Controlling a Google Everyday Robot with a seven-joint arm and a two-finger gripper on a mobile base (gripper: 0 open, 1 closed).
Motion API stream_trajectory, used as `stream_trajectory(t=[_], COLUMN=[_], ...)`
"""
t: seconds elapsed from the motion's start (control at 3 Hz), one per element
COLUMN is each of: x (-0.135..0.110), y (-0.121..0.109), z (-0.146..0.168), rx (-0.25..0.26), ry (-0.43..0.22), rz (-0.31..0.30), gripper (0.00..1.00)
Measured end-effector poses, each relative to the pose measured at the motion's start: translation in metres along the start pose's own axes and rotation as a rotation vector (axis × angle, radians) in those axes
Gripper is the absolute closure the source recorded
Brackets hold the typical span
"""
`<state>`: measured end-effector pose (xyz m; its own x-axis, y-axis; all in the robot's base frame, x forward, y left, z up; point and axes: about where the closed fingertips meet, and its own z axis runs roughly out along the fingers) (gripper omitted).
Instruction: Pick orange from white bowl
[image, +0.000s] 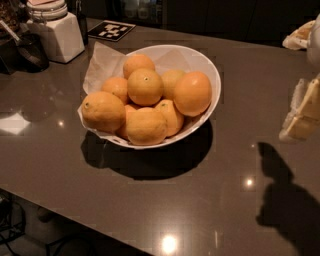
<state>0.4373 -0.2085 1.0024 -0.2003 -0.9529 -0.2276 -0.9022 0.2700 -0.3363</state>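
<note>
The white bowl (214, 75) sits on the dark counter, left of centre, lined with crinkled white paper and heaped with several oranges. The orange (192, 93) is the large, smooth, deeper-coloured one at the right side of the heap, leaning on the bowl's right wall. The paler ones with stem dots lie to its left. My gripper (304, 112) is at the right edge of the view, pale and partly cut off, hanging above the counter well to the right of the bowl and apart from it. Its shadow falls on the counter below it.
A white square jar (57, 31) stands at the back left, with a dark utensil (27, 50) beside it. A black-and-white marker tag (111, 30) lies behind the bowl. A pale finger of my gripper is at the back right. The counter's front edge (75, 212) runs across the lower left.
</note>
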Motion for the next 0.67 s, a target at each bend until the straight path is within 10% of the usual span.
stream_trajectory(t=[0.67], x=[-0.0038], y=[-0.0036], z=[-0.0026], rx=[0.003], ry=[0.035], rz=[0.029], gripper=[0.0])
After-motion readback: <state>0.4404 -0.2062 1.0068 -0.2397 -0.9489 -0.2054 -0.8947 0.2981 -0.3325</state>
